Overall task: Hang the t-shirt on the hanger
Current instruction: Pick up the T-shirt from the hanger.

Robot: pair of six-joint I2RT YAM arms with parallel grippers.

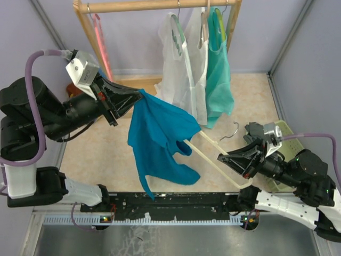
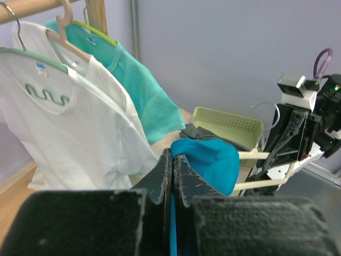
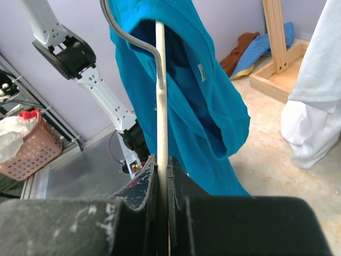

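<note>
Left tool (image 1: 137, 96) clamped on t-shirt (image 1: 157, 133) — hanging mid-air, right tool (image 1: 225, 157) gripping hanger (image 1: 208, 158) (one end inside the cloth)

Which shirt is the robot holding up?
The teal blue t-shirt, pinched in the left claw. The white shirt and mint-green top hang on the wooden rail.

Both arms up and inward, left tool (image 1: 139, 95) tight on t-shirt (image 1: 157, 133), right tool (image 1: 221, 157) tight on hanger (image 1: 210, 161).

Nothing legible.
The white shirt (image 2: 80, 138) has a blue collar tag (image 2: 40, 65), the t-shirt (image 3: 224, 117) a white tag (image 3: 201, 72): both unreadable.
</note>
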